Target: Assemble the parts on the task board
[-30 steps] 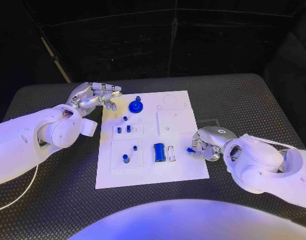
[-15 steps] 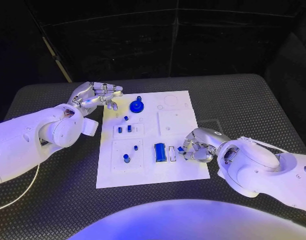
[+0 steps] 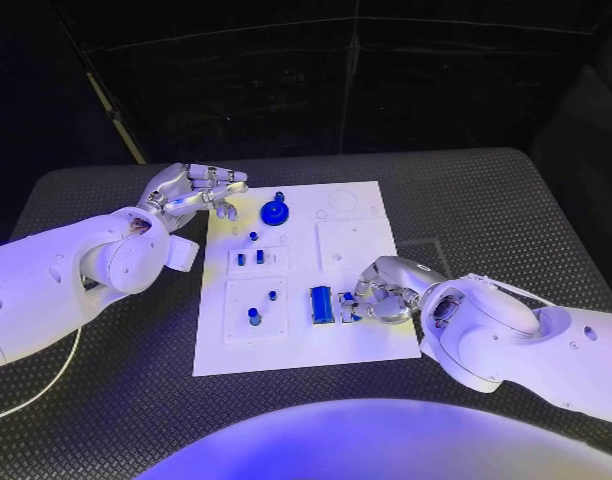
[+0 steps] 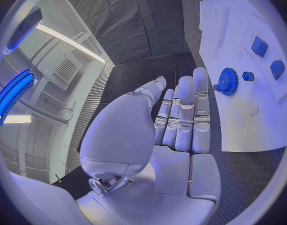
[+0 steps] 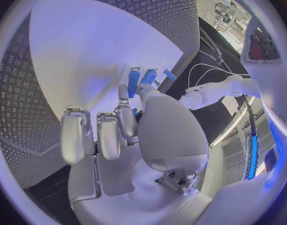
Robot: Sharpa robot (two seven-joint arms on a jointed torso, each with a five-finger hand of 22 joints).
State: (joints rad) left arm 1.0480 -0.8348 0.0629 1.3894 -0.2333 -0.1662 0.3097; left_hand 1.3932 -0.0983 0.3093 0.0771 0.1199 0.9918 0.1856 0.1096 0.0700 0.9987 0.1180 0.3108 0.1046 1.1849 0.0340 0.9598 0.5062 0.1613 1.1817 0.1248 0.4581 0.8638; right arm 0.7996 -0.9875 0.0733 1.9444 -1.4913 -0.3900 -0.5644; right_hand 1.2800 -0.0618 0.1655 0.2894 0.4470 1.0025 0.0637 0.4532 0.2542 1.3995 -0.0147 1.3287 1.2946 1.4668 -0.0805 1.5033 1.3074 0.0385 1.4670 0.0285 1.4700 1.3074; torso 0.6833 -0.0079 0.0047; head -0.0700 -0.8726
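Note:
The white task board lies in the middle of the black table. On it are a blue gear, an upright blue block and several small blue pegs. My right hand is over the board's right lower part, just right of the block, its fingers curled around a small blue part. In the right wrist view that hand curls toward the board with blue parts beyond its fingertips. My left hand hovers at the board's far left corner and holds nothing. In the left wrist view its fingers lie straight beside the gear.
Black ribbed table mat surrounds the board on every side. Two blue pieces stand in a slot plate left of centre. A round recess marks the board's far right corner.
My right hand has moved left from the board's right edge onto the board, toward the blue block, carrying the small blue part. The left hand has hardly moved.

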